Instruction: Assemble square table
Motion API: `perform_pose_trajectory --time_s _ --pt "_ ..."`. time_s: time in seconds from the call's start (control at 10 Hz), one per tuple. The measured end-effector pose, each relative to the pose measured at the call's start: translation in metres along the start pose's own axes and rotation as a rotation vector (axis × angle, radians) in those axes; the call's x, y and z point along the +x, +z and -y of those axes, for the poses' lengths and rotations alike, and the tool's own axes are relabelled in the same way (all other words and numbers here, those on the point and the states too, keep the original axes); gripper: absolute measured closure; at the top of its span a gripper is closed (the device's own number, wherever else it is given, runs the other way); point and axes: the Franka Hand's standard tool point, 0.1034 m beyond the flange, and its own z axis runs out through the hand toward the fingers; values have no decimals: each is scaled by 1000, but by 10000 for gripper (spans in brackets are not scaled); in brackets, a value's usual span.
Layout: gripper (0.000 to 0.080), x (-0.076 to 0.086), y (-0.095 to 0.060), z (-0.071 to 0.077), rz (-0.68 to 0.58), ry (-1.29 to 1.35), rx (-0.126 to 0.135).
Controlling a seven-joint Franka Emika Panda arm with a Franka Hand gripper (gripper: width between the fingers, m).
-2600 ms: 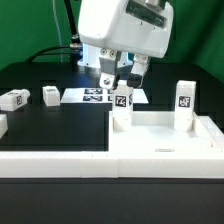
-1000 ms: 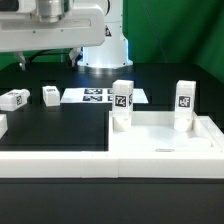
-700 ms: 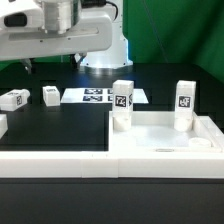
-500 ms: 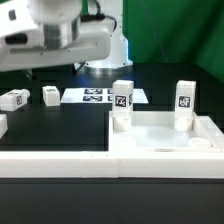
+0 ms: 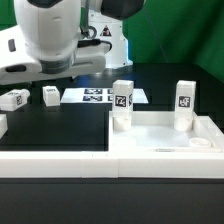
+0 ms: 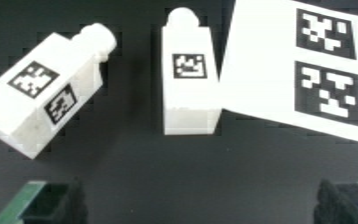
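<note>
The white square table top (image 5: pixel 165 146) lies at the exterior view's right, with two tagged legs (image 5: pixel 122 104) (image 5: pixel 185 104) standing upright in its far corners. Two loose white legs (image 5: pixel 14 99) (image 5: pixel 50 95) lie on the black table at the left. The wrist view shows both from above: one tilted (image 6: pixel 51 85), one straight (image 6: pixel 188 78). My gripper (image 6: pixel 194 203) is open and empty above them, with its dark fingertips (image 6: pixel 41 200) far apart. In the exterior view the arm's white body (image 5: pixel 50 40) hides the gripper.
The marker board (image 5: pixel 100 96) lies beside the loose legs and also shows in the wrist view (image 6: pixel 309 60). The long white border wall (image 5: pixel 55 160) runs along the front. Another white piece (image 5: pixel 2 124) sits at the exterior view's far left edge.
The arm has left the leg standing in the table top, swung to the exterior view's left and come down over the two loose legs. The parts have not moved.
</note>
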Motion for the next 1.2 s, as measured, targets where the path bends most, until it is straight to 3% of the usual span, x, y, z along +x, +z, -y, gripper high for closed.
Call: perform_pose_trajectory --time_s 0.2,0.3,0.4,1.1,1.2 --pt "150 1 5 -2 -11 0 -10" --pt "150 -5 26 -2 -20 -3 -15" --pt "150 -15 45 0 -8 2 3" --pt "150 -14 51 -2 -8 3 2" --pt "150 -10 65 -2 -25 -1 -7"
